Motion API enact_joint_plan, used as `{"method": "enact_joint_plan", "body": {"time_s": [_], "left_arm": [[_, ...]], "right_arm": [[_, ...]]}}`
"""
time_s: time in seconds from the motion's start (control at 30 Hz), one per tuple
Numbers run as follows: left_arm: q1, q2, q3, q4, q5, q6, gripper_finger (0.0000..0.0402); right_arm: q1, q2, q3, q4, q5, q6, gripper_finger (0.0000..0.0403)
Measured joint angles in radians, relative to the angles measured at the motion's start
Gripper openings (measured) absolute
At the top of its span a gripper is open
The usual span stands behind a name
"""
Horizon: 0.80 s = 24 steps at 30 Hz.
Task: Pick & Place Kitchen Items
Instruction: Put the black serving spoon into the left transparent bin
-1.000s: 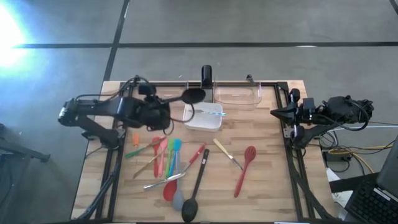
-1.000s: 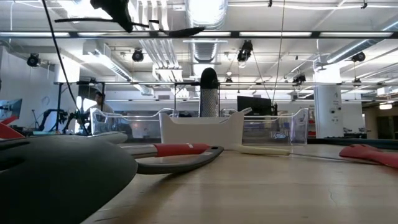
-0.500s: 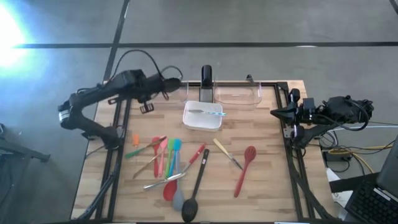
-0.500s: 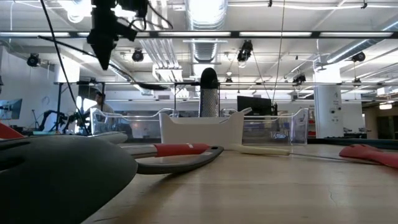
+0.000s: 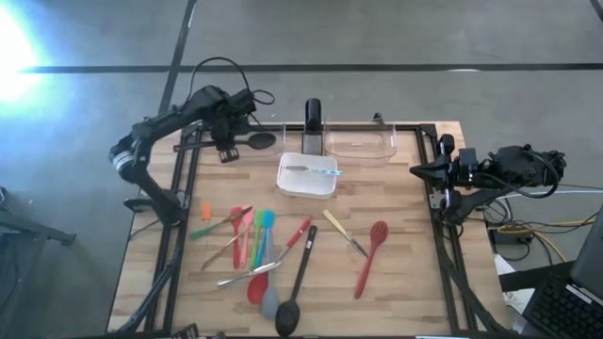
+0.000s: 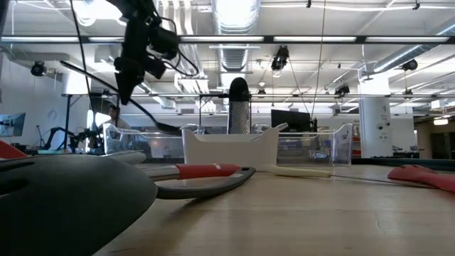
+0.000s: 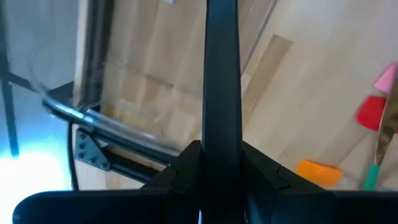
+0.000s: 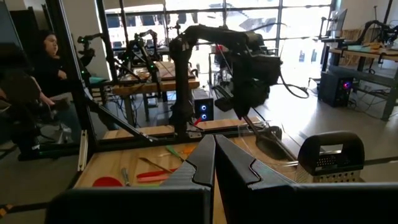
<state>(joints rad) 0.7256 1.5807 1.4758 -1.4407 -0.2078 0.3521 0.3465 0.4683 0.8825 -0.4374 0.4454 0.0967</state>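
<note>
I've got the black spoon [image 5: 252,140] pinched by its handle in the left gripper [image 5: 226,141], bowl hanging over the left clear bin [image 6: 135,139] at the surface's far edge. I'd lower it inside before letting go. Right gripper [image 8: 214,158] waits at the right edge, fingers pressed together.

Tool [image 7: 214,177] clamped on black spoon handle [image 7: 222,74], clear bin [image 7: 130,93] beyond.
</note>
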Motion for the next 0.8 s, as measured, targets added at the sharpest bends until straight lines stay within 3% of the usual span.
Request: {"method": "enact_joint_plan", "body": {"time_s": [0.23, 0.5, 0.8], "left_arm": [[0.031, 0.140, 0.097, -0.024, -0.044, 0.014, 0.0081], [0.088, 0.240, 0.171, -0.022, 0.028, 0.013, 0.0081], [0.098, 0.290, 0.173, 0.016, 0.045, 0.025, 0.0081]], "right_arm": [[0.000, 0.000, 0.000, 0.000, 0.000, 0.000, 0.0008], [0.000, 0.000, 0.000, 0.000, 0.000, 0.000, 0.0008], [0.000, 0.000, 0.000, 0.000, 0.000, 0.000, 0.0008]]}}
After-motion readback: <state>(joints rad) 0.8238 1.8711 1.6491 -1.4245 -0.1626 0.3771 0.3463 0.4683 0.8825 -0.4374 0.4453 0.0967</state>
